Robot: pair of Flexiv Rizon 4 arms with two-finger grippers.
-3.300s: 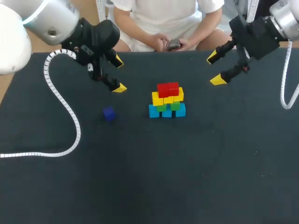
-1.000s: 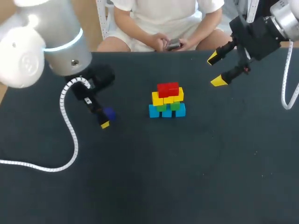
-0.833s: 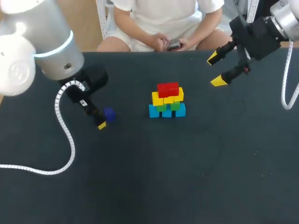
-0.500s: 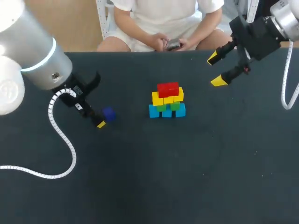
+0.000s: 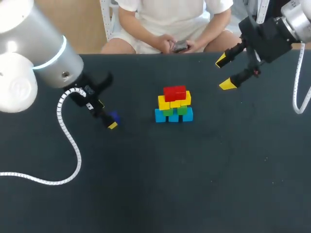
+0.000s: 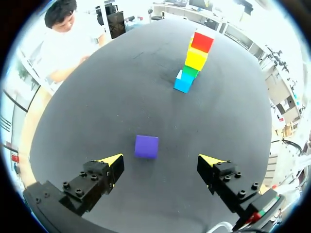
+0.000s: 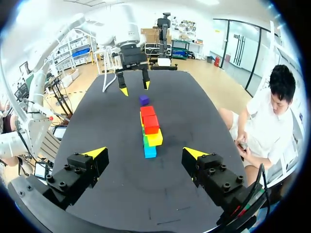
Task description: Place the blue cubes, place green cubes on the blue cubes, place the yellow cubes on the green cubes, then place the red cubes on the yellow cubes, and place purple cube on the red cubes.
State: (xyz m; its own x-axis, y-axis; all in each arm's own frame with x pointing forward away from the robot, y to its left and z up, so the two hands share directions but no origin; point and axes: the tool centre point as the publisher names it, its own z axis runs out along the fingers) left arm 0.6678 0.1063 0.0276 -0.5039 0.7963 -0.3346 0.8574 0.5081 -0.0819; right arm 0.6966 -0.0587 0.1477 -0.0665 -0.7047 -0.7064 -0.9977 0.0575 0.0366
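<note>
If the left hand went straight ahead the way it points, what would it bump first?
Probably the purple cube, just ahead between the left hand's open fingers; depth is hard to judge.

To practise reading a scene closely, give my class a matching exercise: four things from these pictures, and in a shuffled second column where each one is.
1. purple cube
2. red cubes
3. blue cubes
4. right gripper

A. bottom layer of the stack
B. open, in the air, apart from the stack
C. lying alone, just ahead of the open left gripper
D. top of the stack

Pairs: 1-C, 2-D, 3-A, 4-B
</note>
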